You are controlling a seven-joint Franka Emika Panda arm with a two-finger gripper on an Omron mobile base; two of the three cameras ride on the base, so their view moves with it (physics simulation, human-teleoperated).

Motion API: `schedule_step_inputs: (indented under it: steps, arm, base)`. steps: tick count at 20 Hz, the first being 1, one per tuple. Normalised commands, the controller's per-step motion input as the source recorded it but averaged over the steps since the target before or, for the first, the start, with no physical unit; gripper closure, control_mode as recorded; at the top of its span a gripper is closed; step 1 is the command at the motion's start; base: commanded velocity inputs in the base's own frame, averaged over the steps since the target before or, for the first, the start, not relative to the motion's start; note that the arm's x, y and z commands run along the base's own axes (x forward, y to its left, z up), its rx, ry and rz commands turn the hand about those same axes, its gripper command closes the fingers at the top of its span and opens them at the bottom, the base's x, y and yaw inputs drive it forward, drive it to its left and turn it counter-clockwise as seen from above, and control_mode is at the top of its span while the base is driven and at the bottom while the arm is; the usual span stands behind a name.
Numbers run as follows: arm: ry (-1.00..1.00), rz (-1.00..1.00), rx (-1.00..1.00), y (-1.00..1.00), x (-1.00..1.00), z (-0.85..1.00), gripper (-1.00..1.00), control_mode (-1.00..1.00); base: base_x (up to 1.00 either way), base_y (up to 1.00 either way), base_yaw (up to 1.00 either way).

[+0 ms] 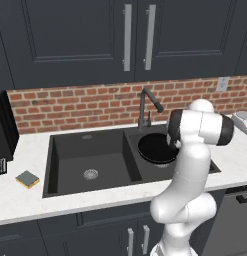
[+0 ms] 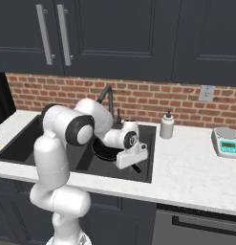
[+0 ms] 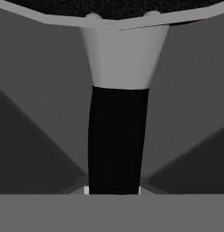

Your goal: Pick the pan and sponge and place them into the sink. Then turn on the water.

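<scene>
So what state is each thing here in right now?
Pan: in the sink's right basin, handle gripped.
Sponge: on the counter, left of the sink.
Sink: left basin bare.
Faucet: off, no stream.
Gripper: jaws shut on the pan handle.
Cabinet doors: closed.

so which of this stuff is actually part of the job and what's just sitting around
Part of the job:
- pan, in the sink's right basin, handle in the shut gripper
- sponge, on the counter left of the sink
- sink
- faucet, no water running

Just lying about:
- soap bottle
- kitchen scale
</scene>
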Motion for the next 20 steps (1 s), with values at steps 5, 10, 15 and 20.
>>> schedule_step_inputs:
  steps: [5, 10, 15, 20]
  arm:
    - [-0.04, 0.06, 0.01, 0.00, 0.34, -0.18, 1.00, -1.00]
    - [0.01, 0.00, 0.02, 0.00, 0.52, -0.23, 1.00, -1.00]
    - [0.12, -0.02, 0.02, -0.13, 0.51, -0.31, 1.00, -1.00]
    - [0.23, -0.05, 0.00, -0.14, 0.50, -0.42, 1.00, -1.00]
  base:
    - [0.00, 0.00, 0.00]
    - [0.00, 0.00, 0.00]
    - [0.00, 0.00, 0.00]
    - [0.00, 0.00, 0.00]
